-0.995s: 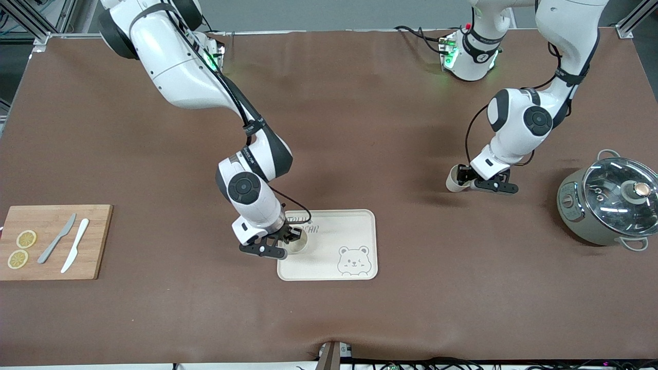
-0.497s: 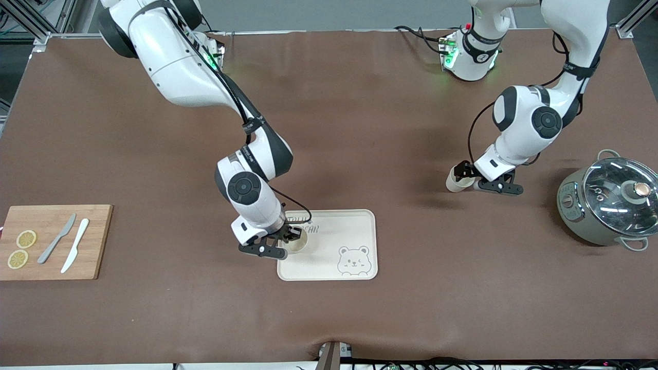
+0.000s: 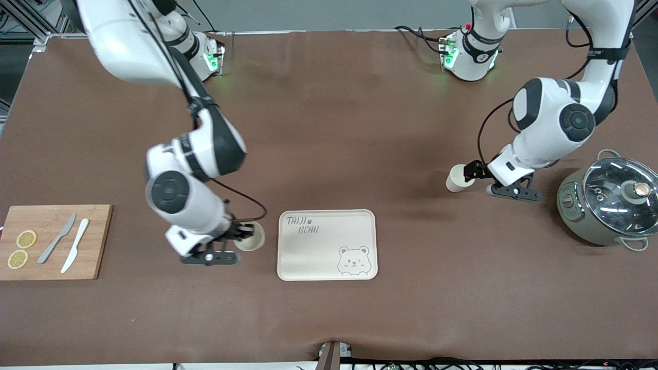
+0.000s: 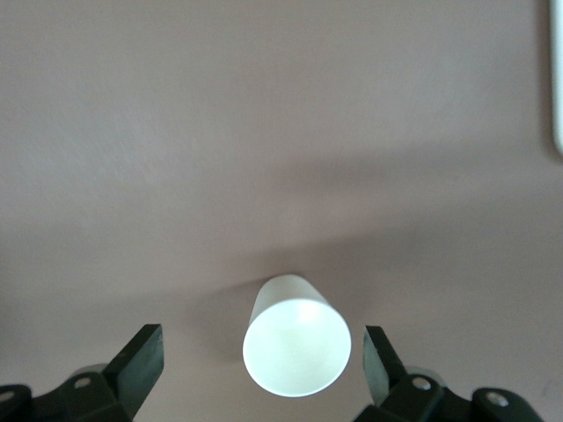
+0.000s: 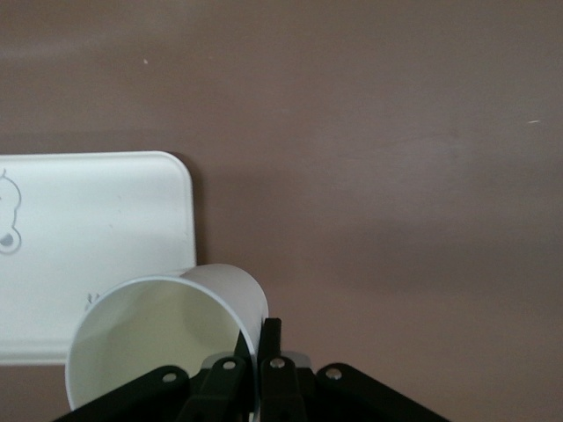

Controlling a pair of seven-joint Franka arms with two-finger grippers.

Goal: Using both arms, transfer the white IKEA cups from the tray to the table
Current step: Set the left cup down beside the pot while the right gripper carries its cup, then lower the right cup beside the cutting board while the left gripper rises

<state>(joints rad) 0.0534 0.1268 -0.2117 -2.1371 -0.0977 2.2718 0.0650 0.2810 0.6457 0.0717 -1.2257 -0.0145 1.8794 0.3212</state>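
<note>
My right claw (image 3: 241, 240) has carried its cup (image 3: 250, 237) off the tray (image 3: 327, 245), pinching the rim | left claw (image 3: 475, 177) open, backed off other cup (image 3: 456, 179) standing on worktop (image 3: 329, 128) | lower mine straight, release gently.

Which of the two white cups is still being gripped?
The cup beside the tray, pinched at its rim by the right gripper; the other cup stands free before the open left gripper.
</note>
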